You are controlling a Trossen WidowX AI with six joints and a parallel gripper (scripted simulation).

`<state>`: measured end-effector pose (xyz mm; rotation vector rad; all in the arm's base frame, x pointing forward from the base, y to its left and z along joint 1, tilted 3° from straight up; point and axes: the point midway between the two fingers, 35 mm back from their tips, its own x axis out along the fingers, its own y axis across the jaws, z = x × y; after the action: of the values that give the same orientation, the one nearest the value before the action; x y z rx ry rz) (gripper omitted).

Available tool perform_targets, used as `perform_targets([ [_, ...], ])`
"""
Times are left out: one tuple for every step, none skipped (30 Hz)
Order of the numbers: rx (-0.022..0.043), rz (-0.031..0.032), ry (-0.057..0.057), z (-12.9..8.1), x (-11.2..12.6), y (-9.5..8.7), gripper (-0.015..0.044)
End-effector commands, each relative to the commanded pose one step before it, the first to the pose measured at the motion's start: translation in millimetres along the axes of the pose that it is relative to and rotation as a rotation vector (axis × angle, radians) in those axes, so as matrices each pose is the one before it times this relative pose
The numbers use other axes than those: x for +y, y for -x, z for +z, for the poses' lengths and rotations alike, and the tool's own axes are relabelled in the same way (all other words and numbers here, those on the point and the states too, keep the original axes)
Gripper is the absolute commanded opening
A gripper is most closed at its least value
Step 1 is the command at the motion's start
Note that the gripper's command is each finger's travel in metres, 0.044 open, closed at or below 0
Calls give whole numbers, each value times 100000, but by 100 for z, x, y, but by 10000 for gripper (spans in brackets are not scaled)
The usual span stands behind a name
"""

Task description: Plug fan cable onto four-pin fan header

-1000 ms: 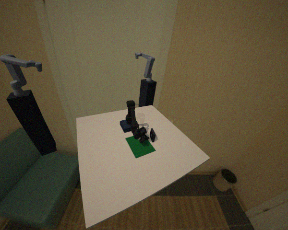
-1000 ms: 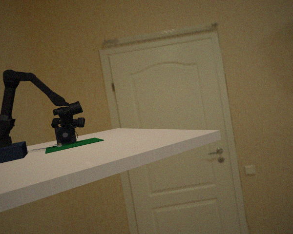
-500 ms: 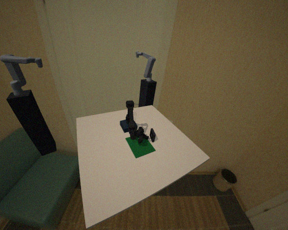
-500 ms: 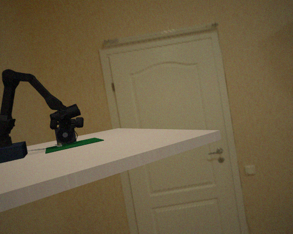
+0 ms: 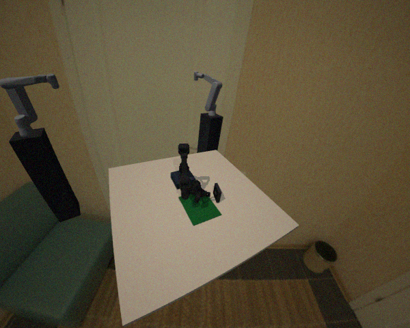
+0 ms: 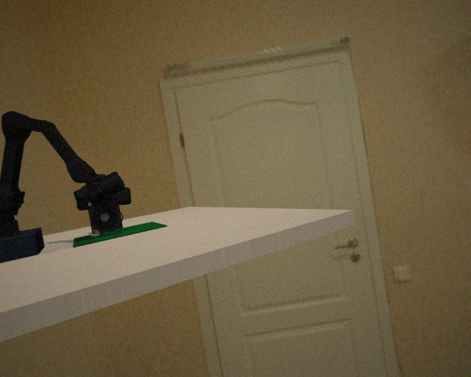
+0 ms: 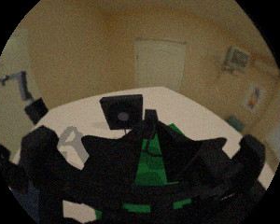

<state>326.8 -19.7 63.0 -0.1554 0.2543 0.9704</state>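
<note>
I have the black arm's gripper point(image 5: 199, 198) low over the near end of the flat green rectangular board point(image 5: 202, 212) on the white counter point(image 5: 156, 254), its fingers clenched on the small dark cable plug point(image 7: 150, 116). The square black fan point(image 5: 217, 192) stands upright on the counter just beside the board.

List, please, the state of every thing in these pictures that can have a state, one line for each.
Pincer: shut on the plug, low over the board.
Plug: held between the fingers; whether it is seated cannot be told.
Board: lying flat on the table.
Fan: standing upright on its edge, beside the board.
Door: closed.
Bin: upright on the floor.
</note>
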Motion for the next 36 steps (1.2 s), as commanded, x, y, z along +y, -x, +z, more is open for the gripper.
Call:
perform_targets([
  [-4219, -748, 1918, 176, 177, 392, 0],
  [-1130, -248, 428, 46, 49, 118, 0],
  [-875, -195, 336, 37, 38, 92, 0],
  [-524, -118, 203, 23, 23, 56, 0],
  [-175, -39, 68, 8, 8, 19, 0],
  [159, 17, -100, 29, -7, -4, 0],
  [476, 51, -301, 86, -20, -12, 0],
  [714, 73, -450, 130, -27, -17, 0],
  [476, 47, -299, 87, -16, -10, 0],
  [159, 15, -100, 29, -5, -3, 0],
  [0, 0, 0, 0, 0, 0, 0],
  [0, 0, 0, 0, 0, 0, 0],
  [0, 0, 0, 0, 0, 0, 0],
  [0, 0, 0, 0, 0, 0, 0],
  [0, 0, 0, 0, 0, 0, 0],
  [0, 0, 0, 0, 0, 0, 0],
  [0, 0, 0, 0, 0, 0, 0],
  [-7, 2, 17, 23, 2, 5, 0],
  [-22, 7, 51, 68, 7, 14, 0],
  [-37, 11, 85, 113, 11, 23, 0],
  [-37, 11, 85, 113, 12, 23, 0],
  [-22, 7, 51, 68, 7, 14, 0],
  [-7, 2, 17, 23, 2, 5, 0],
  [0, 0, 0, 0, 0, 0, 0],
  [0, 0, 0, 0, 0, 0, 0],
  [0, 0, 0, 0, 0, 0, 0],
  [0, 0, 0, 0, 0, 0, 0],
  [0, 0, 0, 0, 0, 0, 0],
  [0, 0, 0, 0, 0, 0, 0],
  [1, 0, 3, -15, 0, 1, 0],
  [2, 0, 10, -44, 1, 4, 0],
  [3, 1, 14, -58, 1, 5, 0],
  [4, 1, 21, -88, 2, 7, 0],
  [4, 1, 22, -95, 3, 8, 0],
  [3, 1, 23, -97, 3, 8, 0],
  [6, 1, 15, -86, -1, 10, 0],
])
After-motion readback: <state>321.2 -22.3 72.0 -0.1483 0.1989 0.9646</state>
